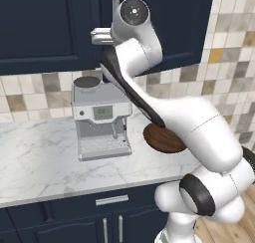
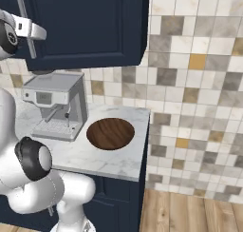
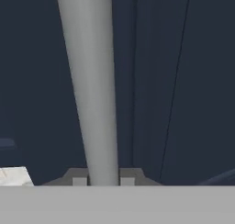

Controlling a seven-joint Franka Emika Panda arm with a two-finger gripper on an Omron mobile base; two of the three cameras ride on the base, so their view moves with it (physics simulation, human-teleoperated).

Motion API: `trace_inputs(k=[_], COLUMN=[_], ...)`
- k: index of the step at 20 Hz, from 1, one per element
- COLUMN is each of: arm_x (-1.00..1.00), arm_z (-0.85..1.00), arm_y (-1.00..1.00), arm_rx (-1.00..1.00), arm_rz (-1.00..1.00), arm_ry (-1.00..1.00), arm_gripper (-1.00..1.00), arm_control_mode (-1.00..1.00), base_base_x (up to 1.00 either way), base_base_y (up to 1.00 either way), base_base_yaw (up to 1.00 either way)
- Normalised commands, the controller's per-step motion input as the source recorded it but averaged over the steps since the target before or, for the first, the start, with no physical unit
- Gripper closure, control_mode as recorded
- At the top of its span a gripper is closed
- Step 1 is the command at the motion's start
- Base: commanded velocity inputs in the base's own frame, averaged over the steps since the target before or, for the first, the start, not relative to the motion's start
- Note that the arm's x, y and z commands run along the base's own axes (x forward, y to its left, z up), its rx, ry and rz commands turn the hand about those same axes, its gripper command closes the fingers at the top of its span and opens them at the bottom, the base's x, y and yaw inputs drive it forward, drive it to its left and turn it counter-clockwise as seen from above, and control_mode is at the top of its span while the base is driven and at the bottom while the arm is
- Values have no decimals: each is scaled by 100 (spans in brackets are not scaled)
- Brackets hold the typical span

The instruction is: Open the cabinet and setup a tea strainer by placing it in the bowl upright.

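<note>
The cabinet (image 2: pixel 90 22) is the dark navy upper one above the counter, and its door (image 1: pixel 45 28) looks closed or barely ajar. My gripper (image 2: pixel 29 33) is shut on the door's long silver bar handle (image 2: pixel 26 12). In the hand view the handle (image 3: pixel 89 81) runs straight up from between the gripper (image 3: pixel 103 179) tips. From the left base view, the gripper (image 1: pixel 98 36) sits at the door's edge. The brown wooden bowl (image 2: pixel 110 132) rests empty on the marble counter; my arm partly covers the bowl (image 1: pixel 164 141). The tea strainer is out of view.
A silver coffee machine (image 1: pixel 99 120) stands on the counter (image 1: pixel 35 157) left of the bowl, also seen as the coffee machine (image 2: pixel 57 107). A tiled wall (image 2: pixel 194 83) runs behind the counter and on past its right end. Low navy cabinets (image 1: pixel 109 222) run beneath the counter.
</note>
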Motion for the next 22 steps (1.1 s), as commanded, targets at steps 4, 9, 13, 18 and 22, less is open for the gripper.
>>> trace_inputs(k=[4, 9, 13, 18, 22], arm_x=[-100, -100, -100, -100, -100], arm_z=[0, 14, 29, 36, 7], arm_y=[-54, -52, -61, -71, -66], arm_rx=[14, 11, 12, 16, 13], arm_rz=[32, 39, 41, 38, 36], arm_ry=[-3, 0, 0, 0, 0], arm_gripper=[100, 100, 100, 100, 100], arm_control_mode=[-100, -100, -100, -100, -100], base_base_x=[0, 0, 0, 0, 0], base_base_y=[0, 0, 0, 0, 0], base_base_yaw=[0, 0, 0, 0, 0])
